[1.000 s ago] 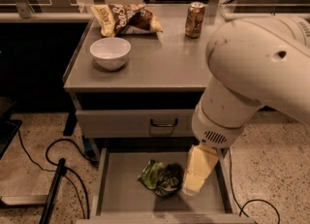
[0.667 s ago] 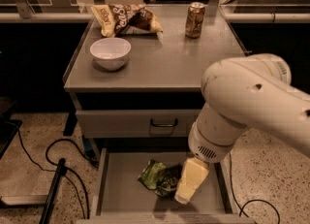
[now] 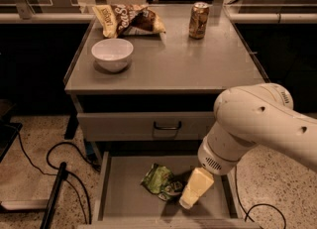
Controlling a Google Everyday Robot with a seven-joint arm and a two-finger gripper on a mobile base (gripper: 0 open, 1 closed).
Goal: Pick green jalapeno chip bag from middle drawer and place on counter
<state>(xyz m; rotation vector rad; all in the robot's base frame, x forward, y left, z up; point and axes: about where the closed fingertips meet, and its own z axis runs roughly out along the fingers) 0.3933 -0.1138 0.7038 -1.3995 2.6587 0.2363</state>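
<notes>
The green jalapeno chip bag [image 3: 159, 179] lies crumpled on the floor of the open middle drawer [image 3: 124, 193], near its centre. My gripper [image 3: 188, 200], cream-coloured, reaches down into the drawer just right of the bag and touches or nearly touches its right edge. The big white arm [image 3: 252, 124] hangs over the drawer's right side. The grey counter [image 3: 198, 64] is above, with nothing green on it.
On the counter stand a white bowl [image 3: 112, 53], a brown-and-yellow chip bag [image 3: 130, 19] at the back and a soda can [image 3: 199, 20]. A closed drawer front with a black handle [image 3: 167, 125] sits above the open drawer. Cables [image 3: 54, 158] lie on the floor at left.
The arm has swung lower and rightward, away from the counter top. The gripper has dropped slightly down and left, closer to the green bag. The bag has not moved.
</notes>
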